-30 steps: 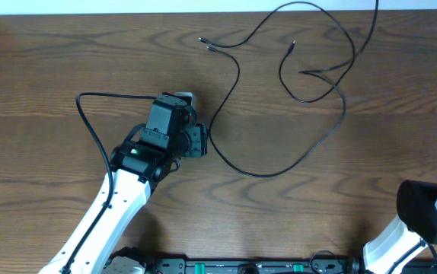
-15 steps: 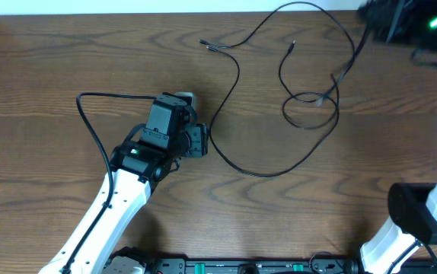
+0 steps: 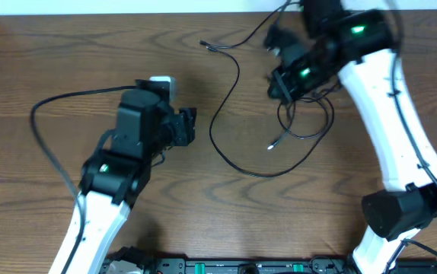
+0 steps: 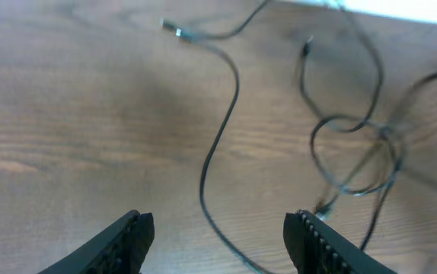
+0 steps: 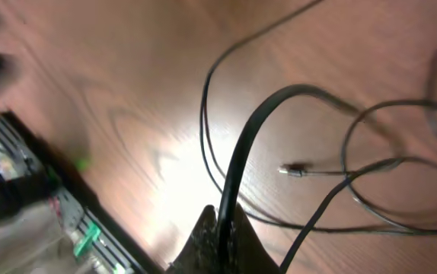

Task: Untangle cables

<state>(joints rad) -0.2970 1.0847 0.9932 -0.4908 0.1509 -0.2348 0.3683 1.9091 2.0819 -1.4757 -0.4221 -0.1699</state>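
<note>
Overhead view: thin black cables (image 3: 212, 129) lie on the brown wooden tabletop (image 3: 51, 61), in its right half toward the far edge. One long strand runs from two small plug ends (image 3: 209, 46) near the far edge and bows toward the tabletop's middle. It then sweeps right into a cluster of overlapping loops (image 3: 306, 118). A third plug (image 3: 272, 146), silvery at the tip, lies just beside those loops.

Right tool (image 5: 220, 219) sits over the loops. Right wrist view shows it pinched tight on a black strand that arches up from its fingers.

Left tool (image 4: 218, 228) is left of the long strand and stands wide, gripping nothing. Left wrist view shows that strand lying on the tabletop between its fingers.
</note>
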